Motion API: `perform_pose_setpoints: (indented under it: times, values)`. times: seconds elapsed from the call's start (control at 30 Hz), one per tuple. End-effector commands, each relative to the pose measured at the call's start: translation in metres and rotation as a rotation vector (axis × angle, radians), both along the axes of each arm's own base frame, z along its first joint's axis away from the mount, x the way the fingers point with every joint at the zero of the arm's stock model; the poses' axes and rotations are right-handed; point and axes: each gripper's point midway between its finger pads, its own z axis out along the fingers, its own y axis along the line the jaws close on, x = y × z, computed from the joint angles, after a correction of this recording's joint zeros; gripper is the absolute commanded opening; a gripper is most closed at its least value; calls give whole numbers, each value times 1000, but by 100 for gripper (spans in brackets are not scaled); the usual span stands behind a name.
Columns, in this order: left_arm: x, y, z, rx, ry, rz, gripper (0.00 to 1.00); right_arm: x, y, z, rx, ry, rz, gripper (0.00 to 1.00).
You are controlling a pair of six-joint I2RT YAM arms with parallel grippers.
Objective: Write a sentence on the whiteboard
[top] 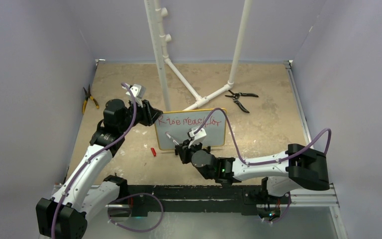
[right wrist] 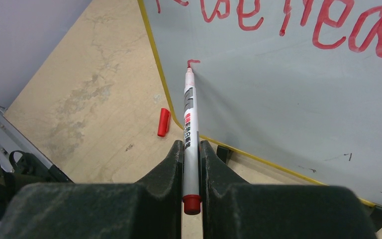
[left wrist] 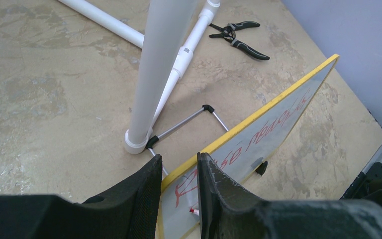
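Note:
The whiteboard, white with a thin yellow frame, stands tilted on the table. One line of the red sentence runs along its top. My left gripper is shut on the board's upper left corner; in the left wrist view its fingers straddle the yellow edge of the whiteboard. My right gripper is shut on a white marker pen. The pen's tip touches the whiteboard at a short red stroke under the sentence.
The red pen cap lies on the table left of the board's lower edge. A white PVC pipe frame stands just behind the board. Black pliers lie at back right, yellow-handled pliers at far left by the wall.

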Motion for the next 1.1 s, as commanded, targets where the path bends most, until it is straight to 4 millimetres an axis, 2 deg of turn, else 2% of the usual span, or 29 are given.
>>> perform_pose_setpoints:
  times: [0.0,0.23,0.5,0.83,1.07]
  values:
    - [-5,-3,1,-20,5,-18,30,6,-2,9,26,10,-41,0]
    - [-6,-3,2,-20,1,-19,30,7,-16,6,30,26,-87,0]
    - [-5,-3,1,-20,4,-17,30,3,-22,-4,7,50,-81,0]
    - [-5,-3,0,-19,7,-18,30,-8,-17,-10,-14,59,-24,0]
    - [-4,-3,0,-18,7,-18,30,-5,-1,0,4,19,-6,0]
